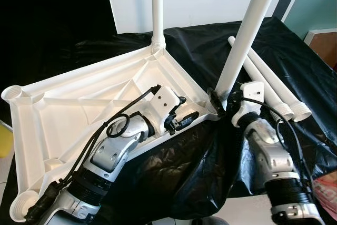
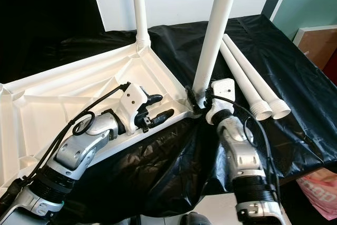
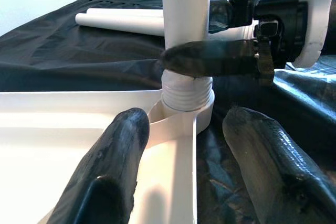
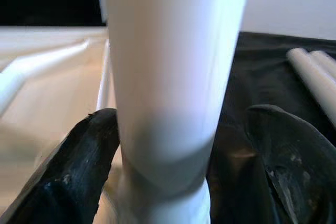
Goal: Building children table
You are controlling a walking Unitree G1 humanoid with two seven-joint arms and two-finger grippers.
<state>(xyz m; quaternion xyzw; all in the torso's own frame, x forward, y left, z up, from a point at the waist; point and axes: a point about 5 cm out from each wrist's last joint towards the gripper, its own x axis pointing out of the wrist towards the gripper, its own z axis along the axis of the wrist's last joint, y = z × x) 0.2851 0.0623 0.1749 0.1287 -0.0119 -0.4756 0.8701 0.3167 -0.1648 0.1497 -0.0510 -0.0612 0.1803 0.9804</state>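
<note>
Black plastic sheeting [image 1: 295,61] covers bench before pale wall. White plastic children's tabletop [image 1: 79,114] lies upside down across bench's left half, ribbed underside up. One white tubular leg [image 1: 157,9] stands upright in far corner socket. Second white leg [image 1: 247,30] stands upright at near-right corner socket, threaded end at socket mouth. Right end effector [image 1: 220,101] straddles this leg's base, fingers [image 4: 79,177] parted, one touching. Left end effector [image 1: 184,111] open, over tabletop rim beside that socket. Two spare white legs [image 1: 274,88] lie side by side near bench's right edge.
</note>
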